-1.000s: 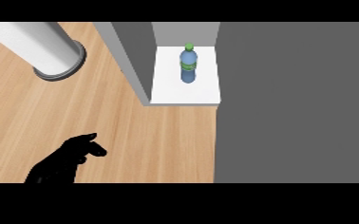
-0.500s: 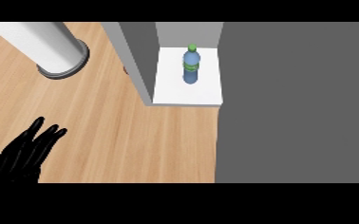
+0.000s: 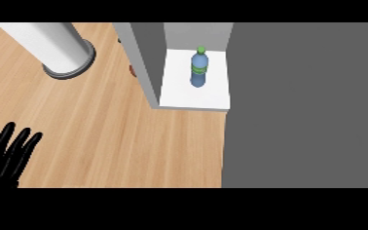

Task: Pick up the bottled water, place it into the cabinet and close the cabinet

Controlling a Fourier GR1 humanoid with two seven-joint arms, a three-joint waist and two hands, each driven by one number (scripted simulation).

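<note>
Light wooden counter (image 3: pixel 129 141) with a white cylinder (image 3: pixel 50 39) at upper left. Blue, green-capped water bottle (image 3: pixel 199 69) stands upright inside the open grey cabinet (image 3: pixel 147 63), on its white floor. Black left hand (image 3: pixel 13 156), lower left: fingers straight, empty.

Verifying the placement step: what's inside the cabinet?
Only the bottled water, upright on the cabinet floor. Its grey side wall covers whatever lies directly behind it.

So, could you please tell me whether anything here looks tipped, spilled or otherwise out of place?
Nothing stands out. The bottled water stands upright on the white shelf of the cabinet, with nothing spilled. The left hand rests open at the lower left edge. A small reddish thing left of the cabinet is mostly hidden.
</note>
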